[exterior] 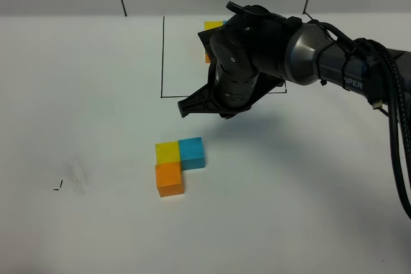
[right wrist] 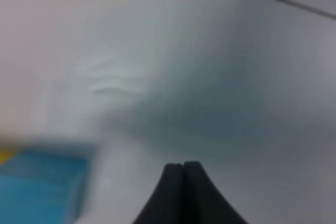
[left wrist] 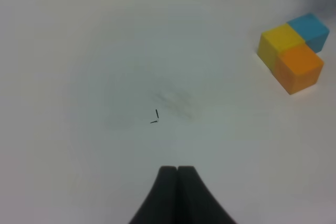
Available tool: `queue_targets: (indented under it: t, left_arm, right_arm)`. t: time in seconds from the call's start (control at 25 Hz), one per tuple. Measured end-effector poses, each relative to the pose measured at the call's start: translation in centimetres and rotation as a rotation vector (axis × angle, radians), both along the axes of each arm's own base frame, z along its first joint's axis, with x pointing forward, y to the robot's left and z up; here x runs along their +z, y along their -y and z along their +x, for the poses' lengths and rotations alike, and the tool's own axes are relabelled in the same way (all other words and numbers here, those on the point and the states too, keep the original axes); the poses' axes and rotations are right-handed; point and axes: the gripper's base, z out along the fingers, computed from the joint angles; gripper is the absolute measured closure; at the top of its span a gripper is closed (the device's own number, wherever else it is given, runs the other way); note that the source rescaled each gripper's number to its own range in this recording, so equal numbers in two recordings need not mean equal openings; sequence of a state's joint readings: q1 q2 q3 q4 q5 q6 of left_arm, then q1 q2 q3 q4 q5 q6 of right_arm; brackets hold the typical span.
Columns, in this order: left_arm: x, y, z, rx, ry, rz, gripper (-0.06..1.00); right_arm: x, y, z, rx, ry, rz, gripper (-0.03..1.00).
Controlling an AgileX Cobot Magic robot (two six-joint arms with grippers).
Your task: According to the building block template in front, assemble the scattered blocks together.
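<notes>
The three scattered blocks sit touching in an L on the white table: yellow (exterior: 167, 153), sky blue (exterior: 192, 152) to its right, orange (exterior: 170, 179) in front of the yellow. They also show in the left wrist view: yellow (left wrist: 279, 41), blue (left wrist: 311, 27), orange (left wrist: 300, 65). My right gripper (exterior: 183, 108) hovers shut and empty behind the blocks; its wrist view shows closed fingertips (right wrist: 184, 166) and a blurred blue block (right wrist: 42, 190). The template is mostly hidden behind the right arm; only its yellow cube (exterior: 213, 25) and an orange sliver (exterior: 207, 57) show inside the black outline (exterior: 162, 56). My left gripper (left wrist: 177, 170) is shut and empty, away from the blocks.
A small black pen mark (exterior: 58, 186) and a grey smudge (exterior: 77, 174) lie on the table at the left; the mark also shows in the left wrist view (left wrist: 155, 117). The right arm's black cable (exterior: 395, 126) hangs at the right edge.
</notes>
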State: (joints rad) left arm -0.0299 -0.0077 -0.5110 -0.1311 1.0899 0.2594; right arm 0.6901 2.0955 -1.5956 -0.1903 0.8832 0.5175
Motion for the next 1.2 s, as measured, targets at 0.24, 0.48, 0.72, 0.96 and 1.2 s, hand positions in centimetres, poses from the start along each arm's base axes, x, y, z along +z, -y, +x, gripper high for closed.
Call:
queue_targets:
  t: [0.24,0.48,0.72,0.96,1.2]
  left_arm:
    - [0.0,0.0,0.0,0.001,0.0,-0.001,0.94]
    - [0.0,0.0,0.0,0.001,0.0,-0.001,0.94]
    - [0.0,0.0,0.0,0.001,0.0,-0.001,0.94]
    - [0.0,0.0,0.0,0.001,0.0,-0.001,0.94]
    - [0.0,0.0,0.0,0.001,0.0,-0.001,0.94]
  right_arm:
    - [0.8,3.0,1.4,-0.099,0.042,-0.107,0.97]
    - [3.2,7.3,2.5,-0.175,0.079,-0.184,0.97]
    - [4.7,13.6,0.7,-0.264,0.097,-0.192,0.97]
    - [4.4,20.5,-3.3,-0.378,0.051,-0.229,0.97]
    - [3.6,25.4,-9.0,-0.452,0.003,-0.279,0.97]
